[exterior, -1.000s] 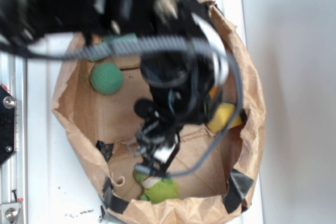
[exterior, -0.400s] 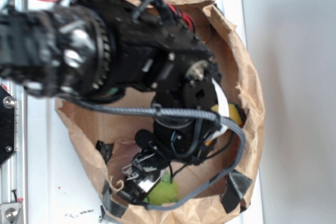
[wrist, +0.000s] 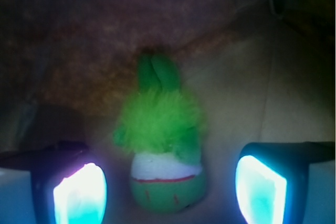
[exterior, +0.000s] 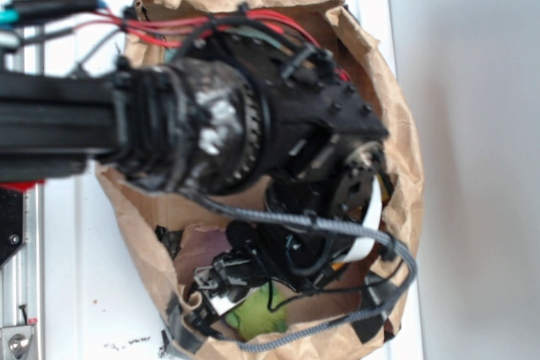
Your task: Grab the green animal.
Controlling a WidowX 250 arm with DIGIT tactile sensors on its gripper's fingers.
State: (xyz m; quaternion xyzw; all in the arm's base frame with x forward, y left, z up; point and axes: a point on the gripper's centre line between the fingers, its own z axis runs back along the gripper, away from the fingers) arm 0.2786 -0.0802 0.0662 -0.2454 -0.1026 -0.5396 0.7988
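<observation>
Brown crumpled paper forms the one bag (exterior: 396, 132) in the scene, a wide-mouthed sack lying on a white surface (exterior: 472, 166), with dark tape patches along its lower rim. The black robot arm (exterior: 211, 137) reaches in from the left and fills most of the opening, so much of the bag's floor is hidden in the exterior view. Red wires (exterior: 194, 23) run along the top of the arm and a grey braided cable (exterior: 337, 229) loops beneath it down to the rim. A sliver of something yellow (exterior: 386, 185) shows at the right edge of the arm; what it is cannot be told.

One green animal (wrist: 160, 153) lies at the bottom of the bag near the lower rim, seen in the exterior view as a lime patch (exterior: 257, 311) just beside the gripper (exterior: 221, 286). In the wrist view it lies head nearest the camera: pale band, red line, fuzzy body, two stubby green limbs pointing away, resting on the paper floor against a fold of the bag wall.

The two fingers (wrist: 79, 195) stand spread wide, one either side of the toy's head and apart from it, grasping nothing. Their pads glow pale cyan.

No writing or label can be read anywhere
</observation>
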